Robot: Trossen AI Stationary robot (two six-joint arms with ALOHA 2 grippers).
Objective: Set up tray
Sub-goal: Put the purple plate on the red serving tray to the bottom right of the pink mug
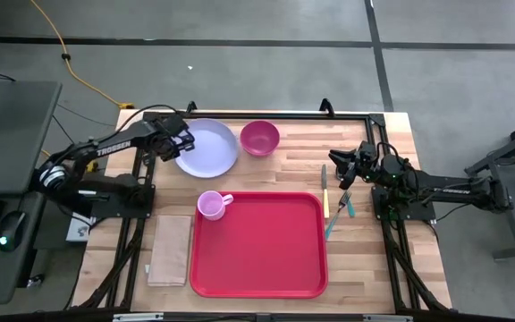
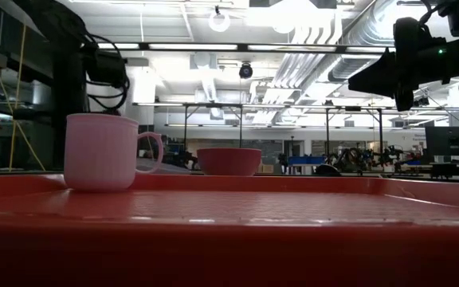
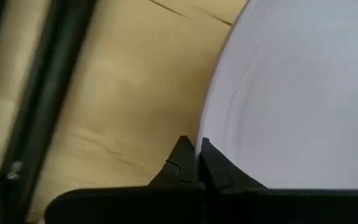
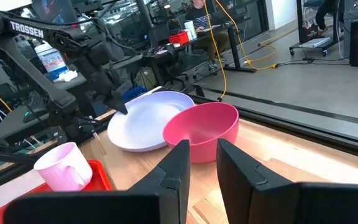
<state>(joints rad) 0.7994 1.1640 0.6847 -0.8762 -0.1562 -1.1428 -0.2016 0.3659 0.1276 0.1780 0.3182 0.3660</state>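
Pinching the smooth round lavender plate (image 1: 208,148)'s thin rim, the left claw (image 1: 179,143) is clenched.

A grey concrete floor (image 1: 266,22) crossed by dark seam lines surrounds the light wooden plank bench (image 1: 356,268), with a yellow cable (image 1: 70,63) trailing across it at far left. A dark grey desk (image 1: 12,161) stands left of the bench. Overhead, silver ceiling ducts (image 2: 349,32) and bright strip lights (image 2: 293,12) run above distant workbenches.

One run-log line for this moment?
left gripper: shut on lavender plate rim | right gripper: empty, raised near cutlery | tray: pink mug in corner | pink bowl, napkin on table
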